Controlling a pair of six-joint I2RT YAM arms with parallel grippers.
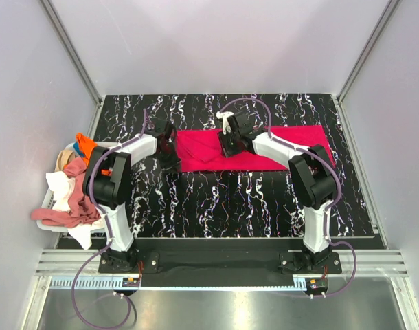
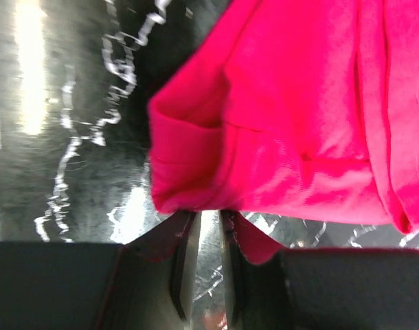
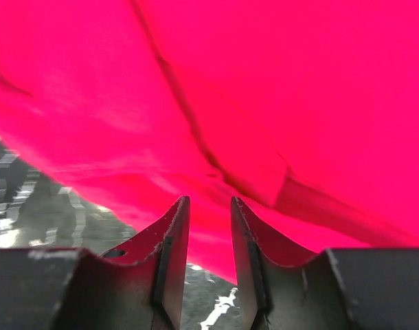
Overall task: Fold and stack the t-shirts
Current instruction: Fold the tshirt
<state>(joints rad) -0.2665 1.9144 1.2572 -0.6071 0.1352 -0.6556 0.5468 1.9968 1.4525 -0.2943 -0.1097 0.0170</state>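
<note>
Pale walls [image 1: 216, 41] close in a black desk [image 1: 216, 206] veined with white, and the red t-shirt [image 1: 202, 148] lies flat across it toward 12 o'clock, stretched sideways with its long edges running from 9 to 3. The left end effector [image 1: 170, 146] sits at the shirt's 9 o'clock edge, where the left wrist view shows a sleeve [image 2: 185, 172] doubled in over the body and the hem reaching right down to the fingertips [image 2: 183, 258]. Its jaws are drawn to a narrow slit with bare desk showing through, so I cannot tell whether they pinch the cloth or only stand against it. The right end effector [image 1: 230, 143] is over the shirt's middle, a little toward 12 o'clock, fingers [image 3: 174, 240] somewhat wider apart, with red cloth filling the view beyond them. Whether any fabric is caught there I cannot tell either. That placement looks sensible for folding: one arm at the edge that must travel, the other on the body to steady it or set the crease. At 9 o'clock of the desk, well apart from the red shirt, a heap of t-shirts [image 1: 69, 199] in orange, pink, white and beige waits in a basket [image 1: 43, 214], unfolded, so the task seems early, with nothing stacked yet.
</note>
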